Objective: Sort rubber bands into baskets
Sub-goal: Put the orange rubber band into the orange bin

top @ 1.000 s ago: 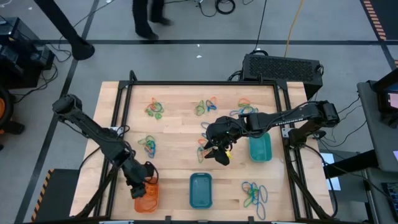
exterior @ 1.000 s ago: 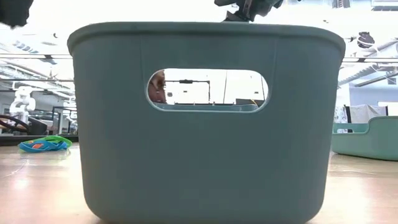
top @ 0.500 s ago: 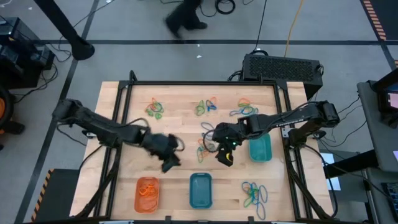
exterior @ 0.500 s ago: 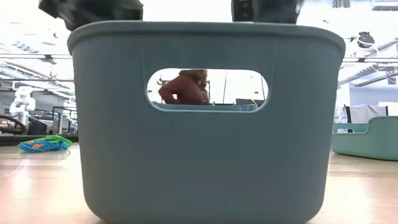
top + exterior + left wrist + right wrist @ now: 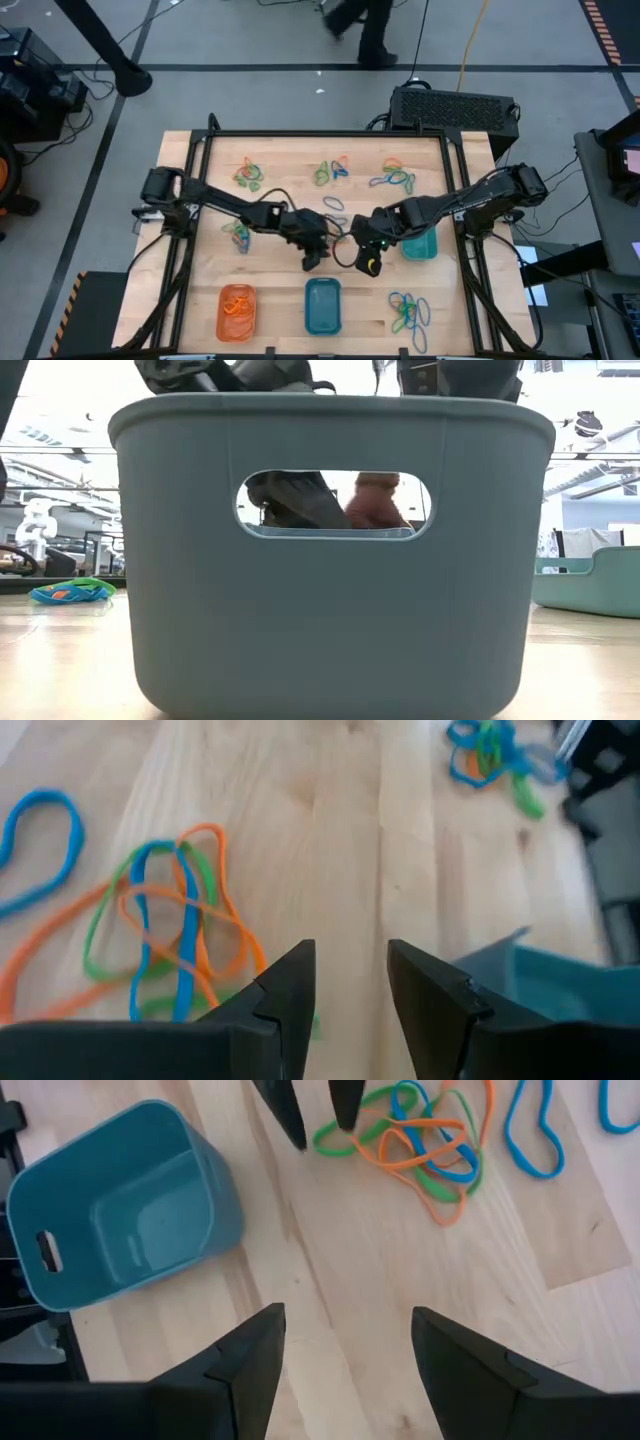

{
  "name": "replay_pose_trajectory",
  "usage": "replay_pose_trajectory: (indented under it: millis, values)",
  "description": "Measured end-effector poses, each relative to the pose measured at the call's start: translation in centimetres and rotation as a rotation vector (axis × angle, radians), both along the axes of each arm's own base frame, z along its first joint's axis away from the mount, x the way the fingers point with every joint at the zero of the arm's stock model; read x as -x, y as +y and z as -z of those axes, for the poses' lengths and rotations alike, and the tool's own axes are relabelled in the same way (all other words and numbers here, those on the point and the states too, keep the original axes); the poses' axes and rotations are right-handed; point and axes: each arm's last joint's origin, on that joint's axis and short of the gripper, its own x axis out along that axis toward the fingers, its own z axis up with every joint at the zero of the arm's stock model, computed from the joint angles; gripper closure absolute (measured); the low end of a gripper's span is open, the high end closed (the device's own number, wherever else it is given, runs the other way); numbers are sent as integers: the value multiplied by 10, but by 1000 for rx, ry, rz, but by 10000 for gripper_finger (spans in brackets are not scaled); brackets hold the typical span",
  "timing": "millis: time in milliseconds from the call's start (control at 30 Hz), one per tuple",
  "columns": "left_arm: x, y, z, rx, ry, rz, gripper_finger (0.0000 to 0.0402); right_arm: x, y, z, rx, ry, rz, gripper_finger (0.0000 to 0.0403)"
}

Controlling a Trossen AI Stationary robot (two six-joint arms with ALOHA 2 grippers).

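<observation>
my left gripper (image 5: 311,262) is over the middle of the tabletop (image 5: 285,195), fingers apart and holding nothing, right by a tangle of rubber bands (image 5: 160,920), so i can pinch one. my right gripper (image 5: 366,262) waits close by, half open and empty too. the baskets (image 5: 323,305) sit along the near edge, ready for the bands.
</observation>
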Motion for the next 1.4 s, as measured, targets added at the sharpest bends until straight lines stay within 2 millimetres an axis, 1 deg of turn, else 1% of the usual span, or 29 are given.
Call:
replay_pose_trajectory:
  millis: [133, 367, 500, 1000, 1133, 1400]
  values:
    - [-12, -1, 7, -67, 18, 41, 268, 1, 3, 0, -9, 3, 17, 193]
    - [-13, 1, 29, -88, 93, 38, 268, 3, 10, 0, 24, -5, 31, 193]
    - [-14, 1, 35, -92, 105, 30, 268, 4, 12, 0, 27, -5, 20, 193]
    - [-14, 2, 37, -104, 118, 13, 272, 4, 12, 0, 31, -5, 15, 193]
    - [-13, 3, 38, -118, 131, 1, 298, 4, 12, 0, 31, -5, 15, 193]
    - [-13, 3, 38, -120, 134, -3, 381, 4, 12, 0, 31, -5, 15, 193]
